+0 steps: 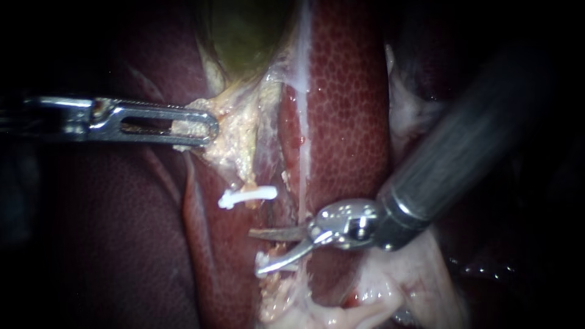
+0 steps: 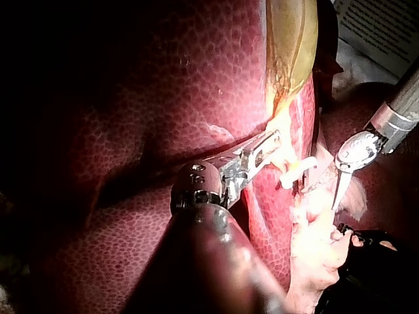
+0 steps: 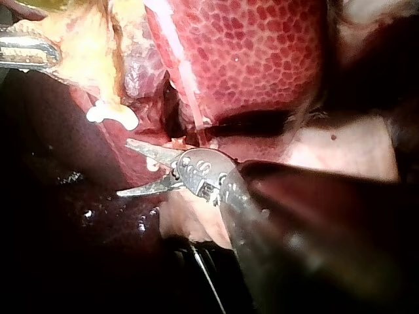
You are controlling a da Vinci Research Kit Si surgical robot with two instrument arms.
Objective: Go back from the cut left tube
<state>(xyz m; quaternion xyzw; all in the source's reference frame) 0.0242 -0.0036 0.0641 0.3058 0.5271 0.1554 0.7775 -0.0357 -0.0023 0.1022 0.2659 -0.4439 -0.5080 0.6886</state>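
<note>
My right instrument (image 1: 255, 251) comes in from the upper right, its two thin blades open, with a wide gap and nothing between them. The blades lie just below a white clip (image 1: 247, 196) on the yellowish stump of the left tube. A small white piece shows at the lower blade's tip; I cannot tell what it is. My left instrument (image 1: 196, 126) has its slotted jaws shut on yellowish tissue at the gallbladder's (image 1: 244, 30) neck. In the right wrist view the open blades (image 3: 124, 168) sit beside the clip (image 3: 111, 114).
Red mottled liver (image 1: 347, 91) fills the middle, and darker liver lies at the left. Pale loose tissue (image 1: 390, 292) lies under the right instrument's shaft. In the left wrist view the left instrument's jaws (image 2: 262, 147) hold tissue just short of the clip (image 2: 294, 171).
</note>
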